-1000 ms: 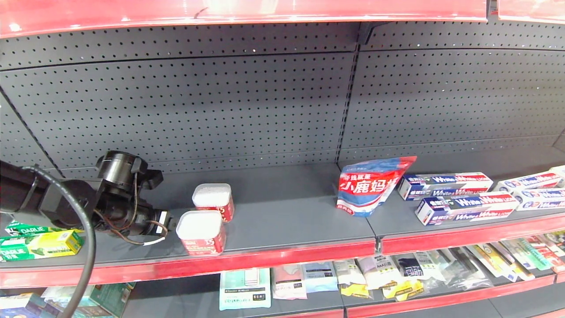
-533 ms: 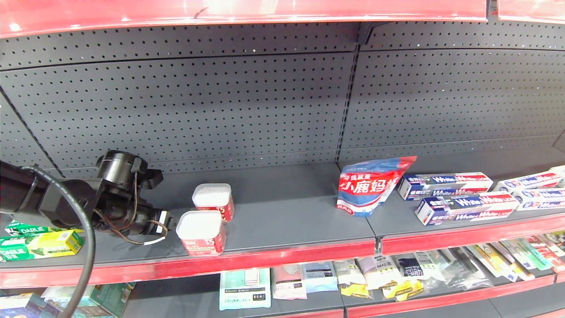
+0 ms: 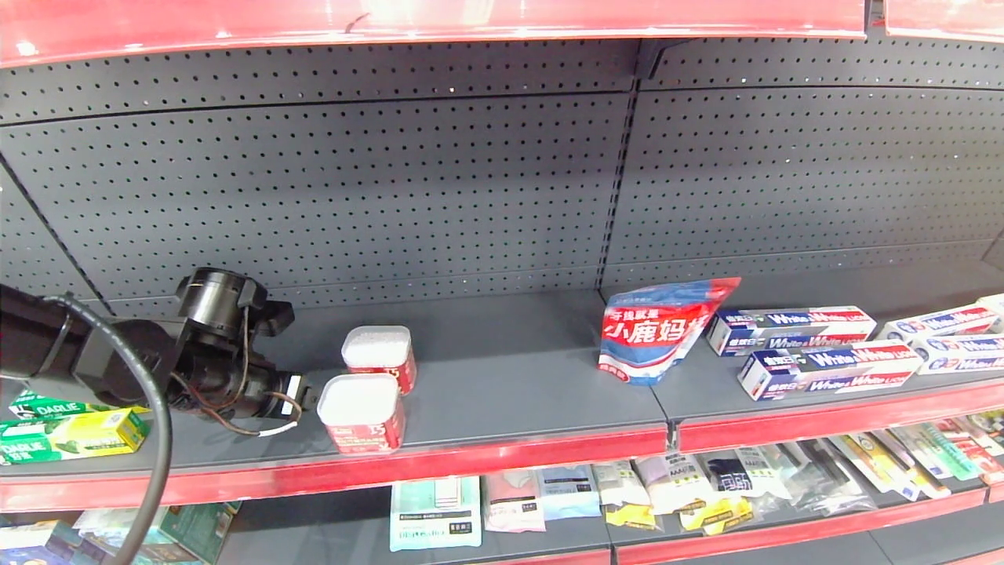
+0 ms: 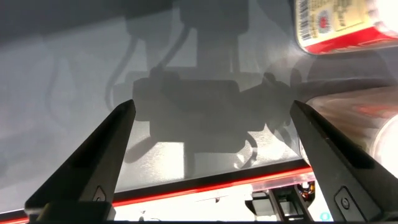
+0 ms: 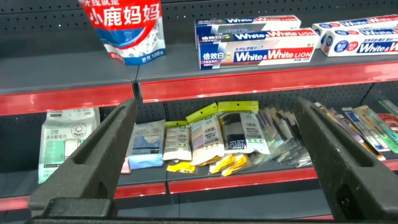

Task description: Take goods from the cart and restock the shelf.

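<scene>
Shelf (image 3: 510, 377) contents, please?

I count two white-lidded red jars: the front jar (image 3: 361, 413) by the shelf's red lip and the rear jar (image 3: 379, 358) just behind it. Both have lids on, so their contents are hidden. One sealed pouch (image 3: 659, 329) leans mid-shelf. Beside it lie at least four white toothpaste boxes (image 3: 827, 369), with green boxes (image 3: 70, 431) at the far left.

And the end effectors?

My left end effector (image 4: 211, 155) is spread wide, low over the shelf, gripping nothing. Its wrist view puts the front jar just beside one finger (image 4: 336, 162); from the head camera the jar stands just right of those fingers. My right end effector (image 5: 211, 155) is also spread and holds nothing, facing the lower shelf (image 5: 249, 183) and its packets (image 5: 208, 140).
</scene>
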Available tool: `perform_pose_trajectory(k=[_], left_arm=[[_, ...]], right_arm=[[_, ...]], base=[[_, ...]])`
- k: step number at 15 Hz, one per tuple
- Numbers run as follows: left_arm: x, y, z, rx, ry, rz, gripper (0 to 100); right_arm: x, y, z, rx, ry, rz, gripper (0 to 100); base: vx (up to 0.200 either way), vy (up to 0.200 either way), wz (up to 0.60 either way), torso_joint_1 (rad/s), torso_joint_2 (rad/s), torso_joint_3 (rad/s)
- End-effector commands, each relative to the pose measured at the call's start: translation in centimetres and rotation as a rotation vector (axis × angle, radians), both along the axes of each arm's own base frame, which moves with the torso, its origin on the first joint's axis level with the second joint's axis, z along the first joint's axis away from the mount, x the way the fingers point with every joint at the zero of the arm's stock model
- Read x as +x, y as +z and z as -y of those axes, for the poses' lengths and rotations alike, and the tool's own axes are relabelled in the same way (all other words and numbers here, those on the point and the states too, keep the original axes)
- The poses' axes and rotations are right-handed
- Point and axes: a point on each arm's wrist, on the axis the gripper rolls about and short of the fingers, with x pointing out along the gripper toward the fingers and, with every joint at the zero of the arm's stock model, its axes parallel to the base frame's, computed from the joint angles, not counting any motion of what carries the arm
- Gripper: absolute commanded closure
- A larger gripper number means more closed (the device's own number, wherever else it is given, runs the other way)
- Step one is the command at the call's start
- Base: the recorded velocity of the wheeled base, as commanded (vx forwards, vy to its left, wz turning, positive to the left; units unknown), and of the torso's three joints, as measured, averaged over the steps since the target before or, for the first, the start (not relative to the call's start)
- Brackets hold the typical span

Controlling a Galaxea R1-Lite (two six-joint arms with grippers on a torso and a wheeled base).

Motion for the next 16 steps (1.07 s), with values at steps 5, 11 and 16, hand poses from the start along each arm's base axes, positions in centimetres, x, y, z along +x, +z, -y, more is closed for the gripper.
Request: perform_pose_trajectory(k=[5, 11, 16], left_arm=[[0.0, 0.0, 0.1, 0.0, -0.004, 0.001, 0], [-1.1, 2.1, -1.7, 0.006, 0.044, 0.069, 0], [-12.0, 11.0, -4.8, 0.025, 0.174, 0.445, 0]], right_arm=[[0.0, 0.0, 0.0, 0.0, 0.0, 0.0, 0], [0.0, 0.0, 0.0, 0.0, 0.0, 0.0, 0], [0.0, 0.0, 0.0, 0.0, 0.0, 0.0, 0]], base=[[0.0, 0.0, 0.0, 0.0, 0.0, 0.0], [0.0, 0.0, 0.0, 0.0, 0.0, 0.0], [0.0, 0.0, 0.0, 0.0, 0.0, 0.0]])
